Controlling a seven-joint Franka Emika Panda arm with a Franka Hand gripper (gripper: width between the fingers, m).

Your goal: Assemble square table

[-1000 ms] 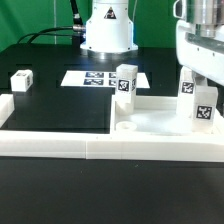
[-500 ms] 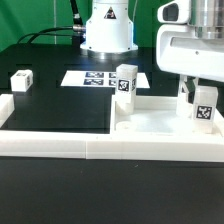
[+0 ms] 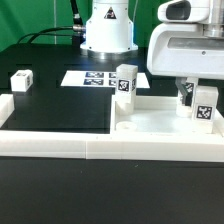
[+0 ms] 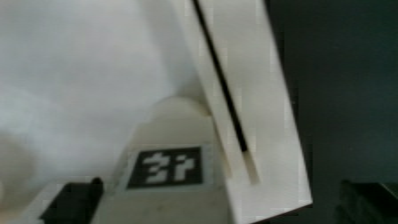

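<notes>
1. The arm's white housing (image 3: 190,45) has turned in place, over the white plastic square slab with recessed panels (image 3: 160,122) on the black counter (image 3: 60,112).
2. The tool (image 4: 222,202) stands apart, clamping nothing, dark fingertips (image 4: 75,200) blurred and cut off.
3. A white tagged leg block (image 3: 204,106) on the slab half hides it.

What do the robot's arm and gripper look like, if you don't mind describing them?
The arm is glossy white with a triangular sticker on its base and black cables behind. A boxy white housing with a grey cap carries the gripper, whose fingers are dark.
</notes>
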